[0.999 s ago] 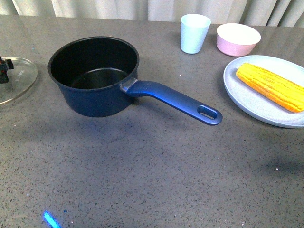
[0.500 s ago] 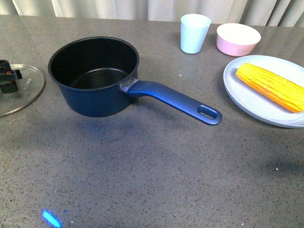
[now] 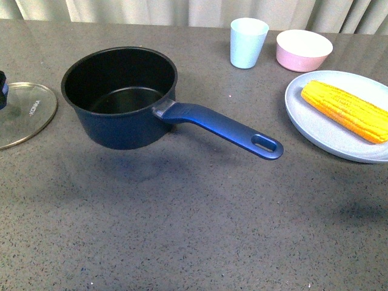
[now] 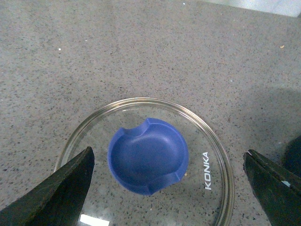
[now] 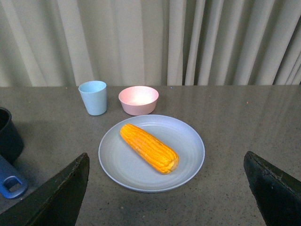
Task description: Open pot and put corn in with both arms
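Note:
The dark blue pot [image 3: 121, 97] stands uncovered on the table, its black inside bare and its long handle [image 3: 224, 128] pointing right. Its glass lid [image 3: 27, 115] lies flat on the table to the pot's left. In the left wrist view my left gripper [image 4: 168, 155] hangs open above the lid [image 4: 207, 141], its fingers [image 4: 70, 188] wide on either side of the blue knob [image 4: 148, 155] and clear of it. The corn [image 3: 344, 110] lies on a pale blue plate [image 3: 321, 130] at the right. My right gripper [image 5: 165, 160] is open, short of the corn [image 5: 148, 147] and above the table.
A light blue cup [image 3: 248, 42] and a pink bowl [image 3: 304, 50] stand at the back, just behind the plate. Curtains hang behind the table's far edge. The pot's handle end [image 5: 11, 183] shows beside the plate [image 5: 188, 141] in the right wrist view.
The lid has moved right, towards the pot, and now lies still. My left gripper has let go of the knob and drawn back to the left edge of the front view.

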Action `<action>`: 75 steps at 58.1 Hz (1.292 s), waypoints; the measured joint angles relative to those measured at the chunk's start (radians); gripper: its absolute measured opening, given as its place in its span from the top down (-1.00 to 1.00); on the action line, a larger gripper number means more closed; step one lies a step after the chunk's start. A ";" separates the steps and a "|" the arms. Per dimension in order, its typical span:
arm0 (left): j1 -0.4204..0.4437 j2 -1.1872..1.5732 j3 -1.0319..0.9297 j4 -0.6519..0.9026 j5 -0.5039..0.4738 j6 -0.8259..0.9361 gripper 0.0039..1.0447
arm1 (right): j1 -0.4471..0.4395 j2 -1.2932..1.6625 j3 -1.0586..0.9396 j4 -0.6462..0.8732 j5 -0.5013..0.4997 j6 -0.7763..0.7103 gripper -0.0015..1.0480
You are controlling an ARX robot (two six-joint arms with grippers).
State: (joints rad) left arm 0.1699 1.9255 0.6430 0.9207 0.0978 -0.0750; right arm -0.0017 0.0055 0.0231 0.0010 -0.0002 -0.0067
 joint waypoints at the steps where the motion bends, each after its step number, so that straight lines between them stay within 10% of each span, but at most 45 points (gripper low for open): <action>1: 0.002 -0.009 -0.004 -0.002 0.001 -0.002 -0.84 | 0.000 0.000 0.000 0.000 0.000 0.000 -0.83; 15: 0.015 -0.232 -0.067 -0.053 0.053 -0.014 -0.83 | 0.000 0.000 0.000 0.000 0.000 0.000 -0.83; 23: -0.010 -0.305 -0.201 0.246 0.056 0.046 -0.31 | 0.000 0.000 0.000 0.000 0.000 0.000 -0.83; 47: -0.083 -0.612 -0.458 0.195 -0.014 0.060 0.97 | 0.000 0.000 0.000 0.000 0.000 0.000 -0.83; 75: -0.167 -0.982 -0.592 -0.040 -0.098 0.065 0.97 | 0.000 0.000 0.000 0.000 0.000 0.000 -0.83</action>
State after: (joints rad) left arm 0.0025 0.9432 0.0505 0.8803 0.0002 -0.0101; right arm -0.0017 0.0055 0.0231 0.0010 0.0002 -0.0067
